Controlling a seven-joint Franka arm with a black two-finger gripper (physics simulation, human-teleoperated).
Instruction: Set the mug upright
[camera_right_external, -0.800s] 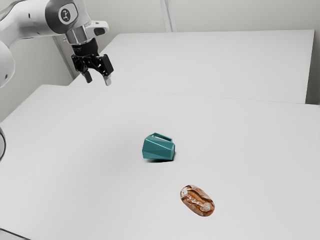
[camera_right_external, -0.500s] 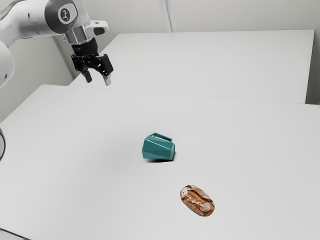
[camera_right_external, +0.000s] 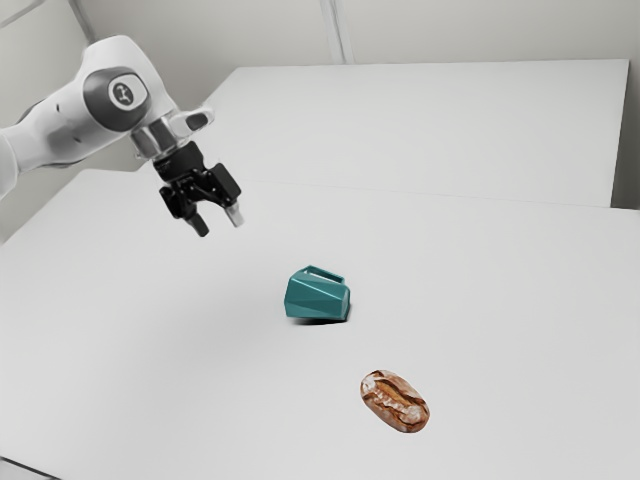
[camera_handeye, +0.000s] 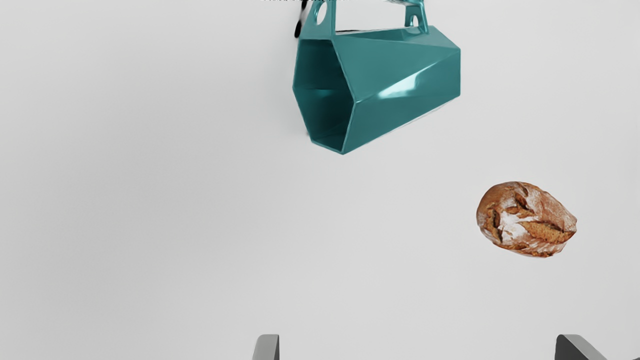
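My gripper (camera_right_external: 219, 224) hangs in the air above the table, toward the exterior view's left of the mug, apart from it. A teal faceted mug (camera_right_external: 317, 296) lies on its side on the table, its handle on the upper side. From the hand's camera, the mug (camera_handeye: 400, 80) shows its hollow mouth and part of its handle. The two fingertips of the gripper (camera_handeye: 417, 347) stand wide apart with nothing between them.
A brown crusty bread loaf (camera_right_external: 395, 401) rests on the white table (camera_right_external: 180, 400), nearer the exterior view's bottom edge than the mug. Behind the table stands another white surface (camera_right_external: 430, 125).
The arm has swung down and toward the exterior view's right, bringing my gripper lower and closer to the mug. Mug and bread have stayed where they were.
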